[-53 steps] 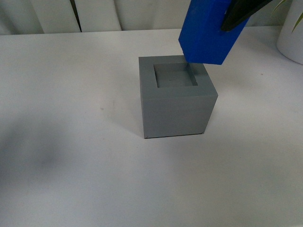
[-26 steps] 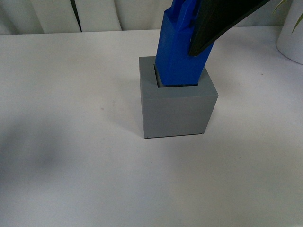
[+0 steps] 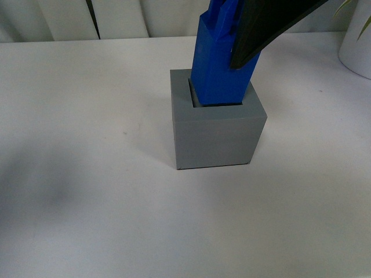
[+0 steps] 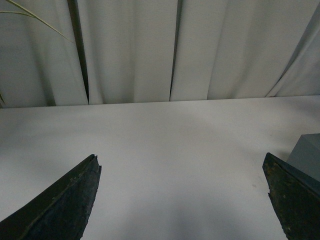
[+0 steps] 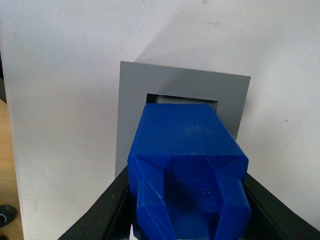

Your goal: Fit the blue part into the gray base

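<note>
The gray base (image 3: 215, 133) stands on the white table near the middle. The blue part (image 3: 219, 63) is held with its lower end just over the base's square recess, leaning slightly. My right gripper (image 3: 255, 35) is shut on the blue part's upper end from the right. In the right wrist view the blue part (image 5: 187, 165) fills the space between the black fingers (image 5: 100, 220) and hangs just over the base (image 5: 132, 100). My left gripper (image 4: 182, 200) is open and empty over bare table, with a corner of the base (image 4: 307, 155) beside its finger.
A white round pot (image 3: 358, 46) stands at the far right edge of the table. White curtains (image 4: 150, 50) hang behind the table. A plant leaf (image 4: 35, 20) shows in the left wrist view.
The blue part came down from above the base's far right corner to just over the recess one second ago. In the last half second it has hardly moved.
</note>
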Controlling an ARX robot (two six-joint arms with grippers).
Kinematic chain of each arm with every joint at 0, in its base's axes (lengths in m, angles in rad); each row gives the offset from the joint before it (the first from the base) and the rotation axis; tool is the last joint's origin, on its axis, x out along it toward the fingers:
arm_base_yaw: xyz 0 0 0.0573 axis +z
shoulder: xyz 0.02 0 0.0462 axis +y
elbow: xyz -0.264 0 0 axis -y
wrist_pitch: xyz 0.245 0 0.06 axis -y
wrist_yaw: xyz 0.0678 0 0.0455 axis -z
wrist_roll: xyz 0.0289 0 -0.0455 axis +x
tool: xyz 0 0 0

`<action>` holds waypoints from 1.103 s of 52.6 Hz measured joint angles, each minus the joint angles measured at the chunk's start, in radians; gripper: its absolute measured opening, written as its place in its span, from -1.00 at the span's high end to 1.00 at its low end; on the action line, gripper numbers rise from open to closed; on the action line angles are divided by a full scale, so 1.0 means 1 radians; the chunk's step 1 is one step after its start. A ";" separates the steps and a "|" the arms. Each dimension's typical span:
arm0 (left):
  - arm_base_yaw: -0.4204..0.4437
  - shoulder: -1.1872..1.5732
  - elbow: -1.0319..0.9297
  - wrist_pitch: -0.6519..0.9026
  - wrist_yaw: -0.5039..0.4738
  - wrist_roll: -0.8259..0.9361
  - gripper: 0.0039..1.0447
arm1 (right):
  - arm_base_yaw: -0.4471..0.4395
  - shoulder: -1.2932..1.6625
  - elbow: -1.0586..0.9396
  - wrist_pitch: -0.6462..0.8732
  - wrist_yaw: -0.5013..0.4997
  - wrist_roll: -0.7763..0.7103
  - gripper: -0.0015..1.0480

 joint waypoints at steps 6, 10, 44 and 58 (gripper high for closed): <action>0.000 0.000 0.000 0.000 0.000 0.000 -0.89 | 0.002 0.004 0.000 0.006 -0.013 0.005 0.12; 0.000 0.000 0.000 0.000 0.000 0.000 -0.89 | 0.002 0.008 0.000 0.009 -0.012 0.007 0.12; 0.000 0.000 0.000 0.000 0.000 0.000 -0.89 | 0.000 0.006 -0.060 0.052 0.012 -0.001 -0.10; 0.000 0.000 0.000 0.000 0.000 0.000 -0.89 | -0.036 -0.068 -0.121 0.129 -0.108 0.046 -0.86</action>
